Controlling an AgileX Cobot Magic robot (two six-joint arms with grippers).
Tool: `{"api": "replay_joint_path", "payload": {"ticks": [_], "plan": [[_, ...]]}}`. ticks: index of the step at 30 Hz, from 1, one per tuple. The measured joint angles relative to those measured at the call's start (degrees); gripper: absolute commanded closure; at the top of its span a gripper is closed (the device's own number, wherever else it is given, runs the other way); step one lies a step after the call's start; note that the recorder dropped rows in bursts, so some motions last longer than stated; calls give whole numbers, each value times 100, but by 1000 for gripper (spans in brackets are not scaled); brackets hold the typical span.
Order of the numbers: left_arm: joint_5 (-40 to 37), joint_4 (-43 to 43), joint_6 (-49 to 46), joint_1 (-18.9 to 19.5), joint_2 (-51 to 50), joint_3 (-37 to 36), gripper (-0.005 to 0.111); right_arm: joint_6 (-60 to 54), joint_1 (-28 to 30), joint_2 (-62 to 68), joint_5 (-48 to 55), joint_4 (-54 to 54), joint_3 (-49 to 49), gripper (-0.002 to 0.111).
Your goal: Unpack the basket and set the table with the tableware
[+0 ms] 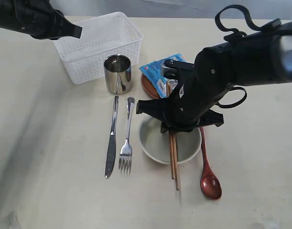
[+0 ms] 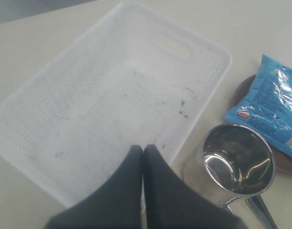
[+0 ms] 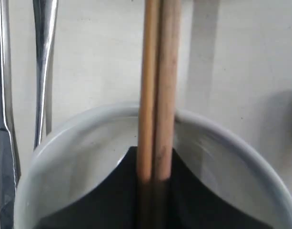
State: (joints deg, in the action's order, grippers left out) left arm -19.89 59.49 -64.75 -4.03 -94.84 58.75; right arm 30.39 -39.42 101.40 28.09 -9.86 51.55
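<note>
Exterior view: the basket [image 1: 88,67] stands at the far left of the table [image 1: 50,181], and most of the tableware is already laid out. The cup [image 1: 118,74] stands just beside the basket. Knife [image 1: 111,138] and fork [image 1: 126,143] lie side by side near the bowl [image 1: 153,145], with the spoon [image 1: 208,179] on the bowl's other side. The plate [image 1: 146,86] sits beyond the bowl with a blue packet [image 1: 157,71] on it. The right gripper [image 1: 170,129] hangs over the bowl, and the chopsticks [image 1: 175,164] run from it across the rim. The left gripper [image 1: 75,32] hovers over the basket

Left wrist view: the basket [image 2: 217,52] is empty, so the unpacking looks done. The left gripper's fingers [image 2: 131,181] are pressed together with nothing between them, at the basket's far left corner

Right wrist view: the right gripper's fingers [image 3: 112,191] are clamped on the chopsticks [image 3: 157,71], one pad touching each side of the pair, above the bowl's [image 3: 222,138] hollow. Whether the sticks rest on the rim I cannot tell. By my reading, only placing and releasing the chopsticks is left
</note>
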Motion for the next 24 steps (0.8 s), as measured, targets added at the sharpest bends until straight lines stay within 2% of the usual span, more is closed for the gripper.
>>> {"api": "replay_joint_path", "payload": {"ticks": [24], "plan": [[0, 0, 0, 0, 0, 0, 107, -52, 0, -10, 0, 11, -33, 98]]}}
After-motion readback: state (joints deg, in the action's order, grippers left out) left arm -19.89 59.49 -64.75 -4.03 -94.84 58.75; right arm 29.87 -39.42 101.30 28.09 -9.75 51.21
